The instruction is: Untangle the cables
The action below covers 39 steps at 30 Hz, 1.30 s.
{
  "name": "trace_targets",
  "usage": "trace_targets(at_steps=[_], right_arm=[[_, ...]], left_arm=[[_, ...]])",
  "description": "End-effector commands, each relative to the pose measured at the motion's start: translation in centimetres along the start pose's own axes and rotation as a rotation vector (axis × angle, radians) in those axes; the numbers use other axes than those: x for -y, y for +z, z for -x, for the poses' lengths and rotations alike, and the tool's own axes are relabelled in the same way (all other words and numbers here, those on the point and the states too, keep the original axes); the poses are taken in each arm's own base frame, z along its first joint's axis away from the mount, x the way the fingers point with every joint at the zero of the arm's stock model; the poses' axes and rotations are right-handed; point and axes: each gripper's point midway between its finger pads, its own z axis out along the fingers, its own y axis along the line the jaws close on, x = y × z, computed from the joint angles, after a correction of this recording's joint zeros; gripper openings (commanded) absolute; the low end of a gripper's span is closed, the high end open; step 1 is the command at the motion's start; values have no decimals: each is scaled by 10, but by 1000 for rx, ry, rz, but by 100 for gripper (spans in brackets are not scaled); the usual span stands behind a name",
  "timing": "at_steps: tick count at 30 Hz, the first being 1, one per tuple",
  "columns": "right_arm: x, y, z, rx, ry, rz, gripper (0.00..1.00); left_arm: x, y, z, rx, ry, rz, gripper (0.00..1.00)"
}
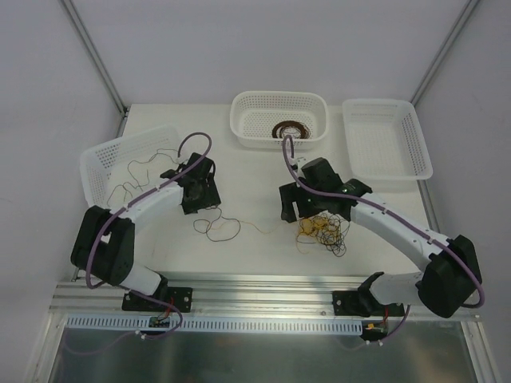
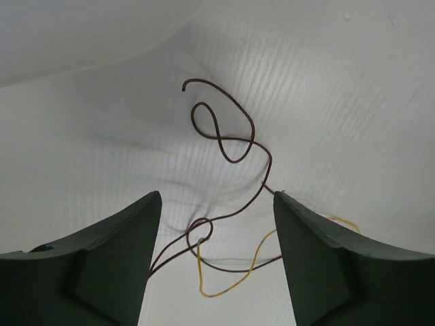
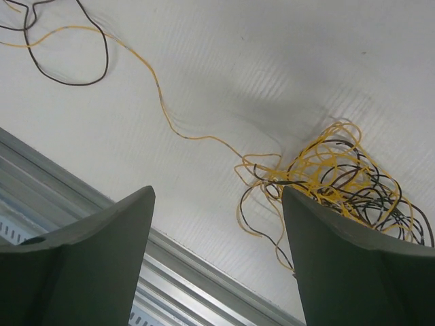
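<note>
Light, springy, snag-prone cables (image 1: 323, 233): a clump at five o'clock on the tabletop (image 1: 255, 163), loose strands (image 1: 215, 227) trailing toward nine. Left and right jaws stand apart, apparently gripping nothing. Best pinched at a free strand end.

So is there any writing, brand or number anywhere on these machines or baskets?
None can be read in any view.
The left arm, right arm, baskets and table show no lettering; the small boards at the arm bases are too small to tell.
</note>
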Motion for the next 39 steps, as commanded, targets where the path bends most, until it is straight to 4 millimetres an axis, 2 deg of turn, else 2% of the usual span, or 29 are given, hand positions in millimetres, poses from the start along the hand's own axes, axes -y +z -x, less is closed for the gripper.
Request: trace_targets(at_steps=[1, 6, 9, 12, 13, 15, 16, 20, 23, 24, 26, 28, 29, 31, 33, 34, 36, 37, 39], right_arm=[[-4, 20, 6, 40, -24, 6, 79], [-4, 49, -6, -3, 19, 0, 80], [-1, 58, -12, -22, 23, -6, 79], [2, 67, -19, -47, 18, -18, 79], [4, 70, -24, -61, 21, -24, 79], [7, 72, -28, -73, 27, -33, 78], [9, 74, -34, -88, 32, -40, 78], [19, 74, -51, -124, 55, -81, 77], [31, 69, -63, -155, 77, -133, 75], [34, 68, -67, -164, 94, -142, 74], [45, 65, -78, -188, 133, -168, 73], [49, 63, -85, -197, 175, -174, 72], [57, 62, -92, -210, 206, -187, 71], [62, 60, -97, -211, 255, -189, 71], [68, 59, -104, -219, 310, -183, 70], [71, 59, -105, -216, 327, -182, 70], [76, 58, -109, -221, 384, -172, 70], [78, 58, -111, -221, 402, -172, 70], [82, 57, -111, -218, 438, -166, 69]], left_arm=[[12, 14, 19, 49, -75, -5, 65], [11, 34, 22, 55, -95, 37, 54], [9, 40, 24, 64, -91, 59, 46], [3, 46, 24, 73, -83, 89, 30], [1, 48, 21, 70, -76, 97, 20], [-2, 49, 20, 70, -62, 105, 9], [-3, 48, 20, 72, -60, 106, 0], [-1, 33, 28, 113, -17, 77, 0], [6, -1, 50, 207, 23, 15, 0], [10, -24, 62, 265, 24, -29, 0], [19, -57, 83, 354, 55, -88, 0], [29, -110, 110, 484, 62, -172, 0], [31, -129, 119, 530, 90, -193, 0], [37, -187, 144, 660, 95, -263, 0], [39, -225, 156, 735, 143, -292, 0], [43, -258, 169, 802, 142, -326, 0], [44, -287, 178, 855, 186, -339, 0], [45, -317, 188, 916, 183, -363, 0], [43, -341, 197, 971, 209, -359, 0]])
